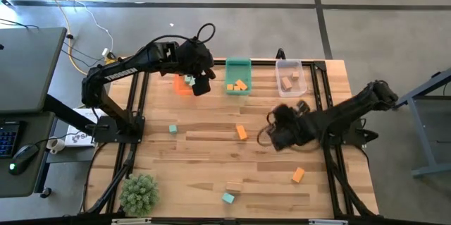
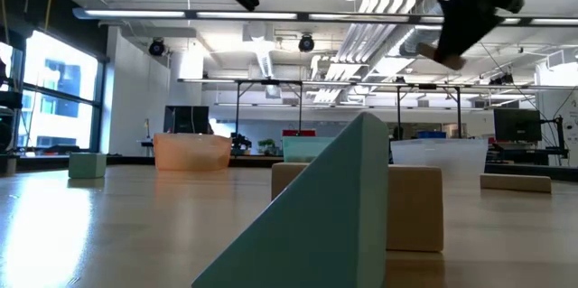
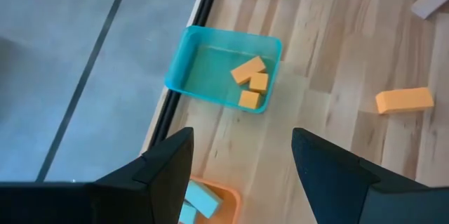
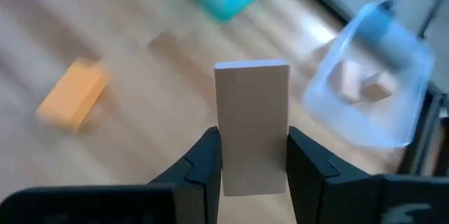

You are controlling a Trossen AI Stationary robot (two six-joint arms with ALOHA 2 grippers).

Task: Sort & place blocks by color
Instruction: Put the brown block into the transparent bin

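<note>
My right gripper (image 4: 252, 164), dark, gripping plain light-wood block (image 4: 251, 112). Teal bin (image 3: 223, 69) holding three orange blocks (image 3: 250, 83). Orange bin (image 1: 182, 84) showing teal blocks (image 3: 200, 201). Clear bin (image 1: 289, 75) carrying wood-coloured blocks (image 1: 287, 81). Fuzzy plant (image 1: 138, 192) showing green.

Two dark, near-black arms — white lettering along the left arm (image 1: 116, 72), black cable looped at its wrist.
</note>
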